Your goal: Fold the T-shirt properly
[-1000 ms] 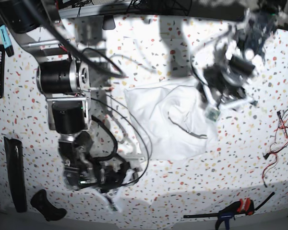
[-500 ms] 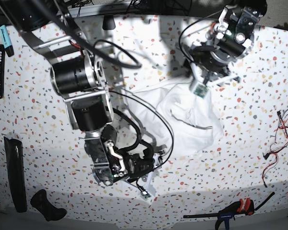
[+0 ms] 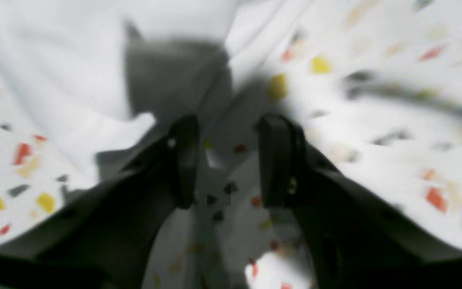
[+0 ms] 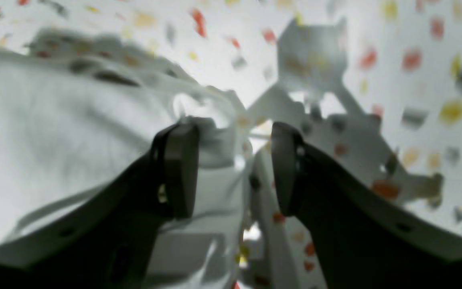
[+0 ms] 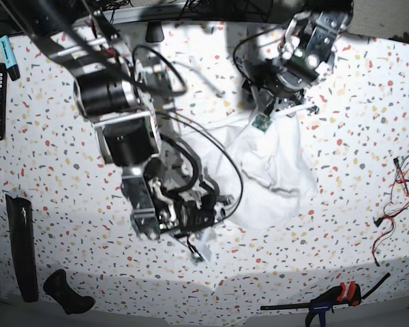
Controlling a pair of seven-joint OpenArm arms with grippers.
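We see the T-shirt point(image 5: 273, 174) lying crumpled in the middle of the speckled table point(image 5: 368, 122), between the two arms. Our left gripper point(image 3: 225, 160) hangs over the shirt's far edge with its jaws apart; only bare table and shadow show between its fingers point(image 3: 185, 160). Our right gripper point(image 4: 233, 172) sits at the shirt's near edge, jaws also apart, one finger point(image 4: 177, 172) above a fold of white cloth, the other over bare table. Both wrist views are blurred.
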